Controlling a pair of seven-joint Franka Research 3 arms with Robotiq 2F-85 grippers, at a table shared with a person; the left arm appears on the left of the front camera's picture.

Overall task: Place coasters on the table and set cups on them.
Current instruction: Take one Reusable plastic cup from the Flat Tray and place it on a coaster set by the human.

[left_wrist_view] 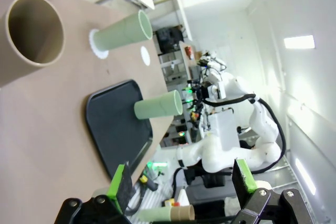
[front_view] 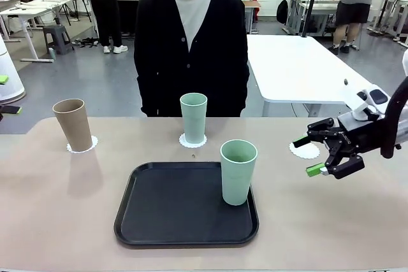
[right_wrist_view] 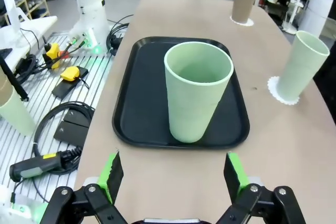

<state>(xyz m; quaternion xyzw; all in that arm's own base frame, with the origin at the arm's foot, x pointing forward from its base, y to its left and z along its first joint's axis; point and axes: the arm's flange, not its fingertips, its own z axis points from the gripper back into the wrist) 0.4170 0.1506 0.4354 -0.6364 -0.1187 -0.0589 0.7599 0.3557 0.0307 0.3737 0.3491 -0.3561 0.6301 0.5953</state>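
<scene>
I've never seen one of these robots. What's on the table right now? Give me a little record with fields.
Brown cup: upright on a white coaster, far left
Far green cup: upright on a coaster, middle
Near green cup: upright on the black tray, right edge, no coaster under it
Third coaster: bare, on the beige table, right
Right gripper: open, empty, beside the bare coaster
Left gripper: open, empty
Person: standing at the far side

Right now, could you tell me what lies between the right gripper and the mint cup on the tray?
Nothing: in the right wrist view, bare table and tray rim separate the open right gripper from the cup.
</scene>
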